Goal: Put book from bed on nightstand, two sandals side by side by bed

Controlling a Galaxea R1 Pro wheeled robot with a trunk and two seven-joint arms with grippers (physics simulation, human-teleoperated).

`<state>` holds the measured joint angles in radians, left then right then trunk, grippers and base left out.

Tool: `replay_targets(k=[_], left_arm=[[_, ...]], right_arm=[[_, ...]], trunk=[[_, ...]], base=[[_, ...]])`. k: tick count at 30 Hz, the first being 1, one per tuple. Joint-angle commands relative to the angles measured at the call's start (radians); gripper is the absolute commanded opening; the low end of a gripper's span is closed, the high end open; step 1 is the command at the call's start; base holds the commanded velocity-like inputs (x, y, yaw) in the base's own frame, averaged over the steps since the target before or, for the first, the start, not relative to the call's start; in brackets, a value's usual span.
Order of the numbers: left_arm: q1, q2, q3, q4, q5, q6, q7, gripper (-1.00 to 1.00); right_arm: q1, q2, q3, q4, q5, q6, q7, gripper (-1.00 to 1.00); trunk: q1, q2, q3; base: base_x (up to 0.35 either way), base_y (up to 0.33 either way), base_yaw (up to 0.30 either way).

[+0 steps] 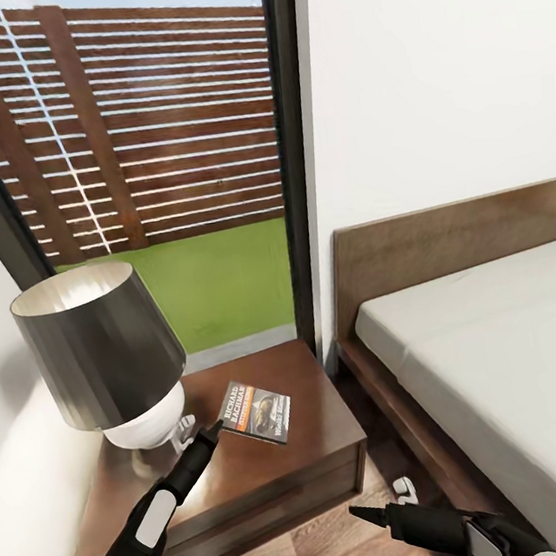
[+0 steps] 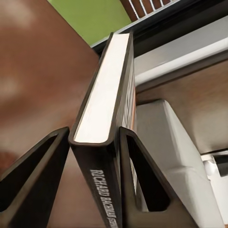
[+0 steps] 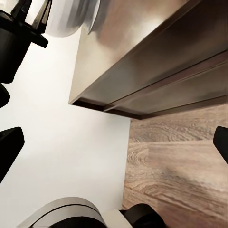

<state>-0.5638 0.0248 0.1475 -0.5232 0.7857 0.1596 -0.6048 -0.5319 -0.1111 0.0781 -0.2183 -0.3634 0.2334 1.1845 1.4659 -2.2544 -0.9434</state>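
book: the book sits over the nightstand top, at about 3 o'clock from the lamp; cover faces up, tilted a little. Whether it rests flat on the wood or hangs just above it, I cannot tell.
left end effector: the left end effector is clamped on the book at its spine corner; in the left wrist view the two fingers press the covers from both sides, white page block between them.
right end effector: the right end effector hangs low over the floor at 5 o'clock from the nightstand, beside the bed; its fingers spread wide at the edges of the right wrist view, holding nothing.
handling: likely light, thin and fairly stiff across the spine, floppy toward the free edge; glossy cover may slip. A pinch near the spine, as now, seems the firmest hold.
placement: the nightstand has bare wood at 3 o'clock of the lamp base; letting go low would spare the lamp a knock.
sandals: the small white thing seen by the bed frame is part of the right end effector's wrist, not a sandal.
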Motion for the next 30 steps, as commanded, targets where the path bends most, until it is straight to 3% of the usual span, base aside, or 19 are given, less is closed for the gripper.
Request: replay_targets(k=[1, 5, 30], left_arm=[[-0.001, 0.000, 0.003, 0.000, 0.010, 0.011, -0.004, -1.00], [-0.001, 0.000, 0.003, 0.000, 0.010, 0.011, -0.004, -1.00], [-0.001, 0.000, 0.003, 0.000, 0.011, 0.011, -0.004, -1.00]], right_arm=[[0.000, -0.001, 0.008, -0.001, -0.011, 0.009, 0.001, 1.00], [0.000, -0.001, 0.008, -0.001, -0.011, 0.009, 0.001, 1.00], [0.000, -0.001, 0.007, -0.001, -0.011, 0.009, 0.001, 1.00]], trunk=[[0.004, -0.008, -0.004], [0.019, -0.036, -0.017], [0.019, -0.036, -0.017]], base=[[0.000, 0.000, 0.000], [0.000, 0.000, 0.000], [0.000, 0.000, 0.000]])
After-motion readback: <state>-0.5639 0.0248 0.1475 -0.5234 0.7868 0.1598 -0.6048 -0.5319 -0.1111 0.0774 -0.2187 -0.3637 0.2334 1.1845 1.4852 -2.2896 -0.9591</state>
